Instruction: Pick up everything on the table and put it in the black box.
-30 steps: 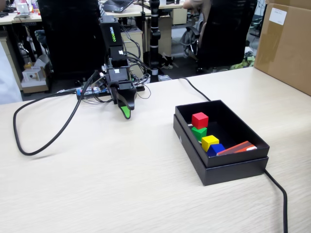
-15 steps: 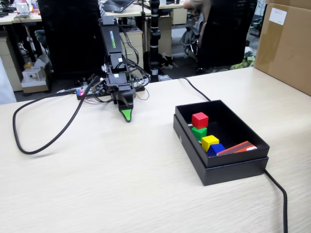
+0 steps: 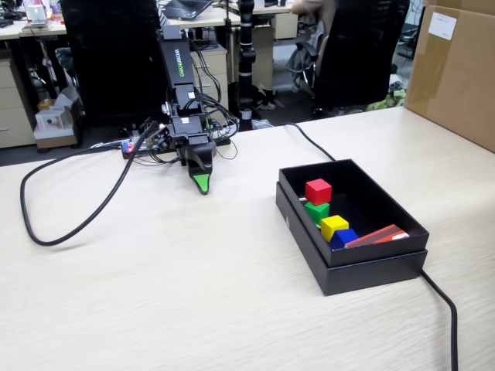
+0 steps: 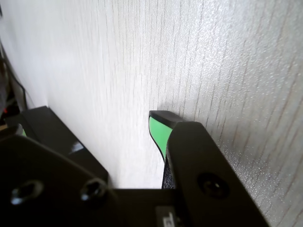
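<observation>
four cubes point(image 3: 318, 191) (red, green, yellow, blue) inside matte black box point(image 3: 363, 267)

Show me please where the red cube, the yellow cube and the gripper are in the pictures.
red cube point(image 3: 318, 191): fixed view, on its front face, inside the black box.
yellow cube point(image 3: 334, 226): fixed view, on its top face, inside the box.
gripper point(image 3: 201, 184): fixed view, on the green tip, low over the table.

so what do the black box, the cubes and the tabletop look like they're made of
Black box: probably matte cardboard; dull, glare-free walls with a doubled rim. Red cube, green cube, yellow cube and blue cube: solid-coloured, crisp-edged, painted wood or plastic, can't tell which. Table: pale wood-grain, likely smooth laminate, with a soft sheen in the wrist view.
</observation>
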Controlling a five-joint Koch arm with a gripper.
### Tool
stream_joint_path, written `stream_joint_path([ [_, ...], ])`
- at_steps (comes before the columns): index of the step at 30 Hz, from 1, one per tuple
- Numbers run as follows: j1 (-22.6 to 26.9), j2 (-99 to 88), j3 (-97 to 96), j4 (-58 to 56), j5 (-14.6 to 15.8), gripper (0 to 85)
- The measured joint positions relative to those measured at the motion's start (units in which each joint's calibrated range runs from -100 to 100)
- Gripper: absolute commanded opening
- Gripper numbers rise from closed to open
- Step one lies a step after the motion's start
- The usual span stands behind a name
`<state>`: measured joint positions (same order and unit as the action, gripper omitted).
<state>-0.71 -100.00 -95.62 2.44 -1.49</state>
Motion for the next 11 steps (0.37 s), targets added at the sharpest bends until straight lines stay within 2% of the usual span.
stream_joint_path([
  [11, 0.0, 0.13, 0.0, 0.0, 0.0, 50.3],
])
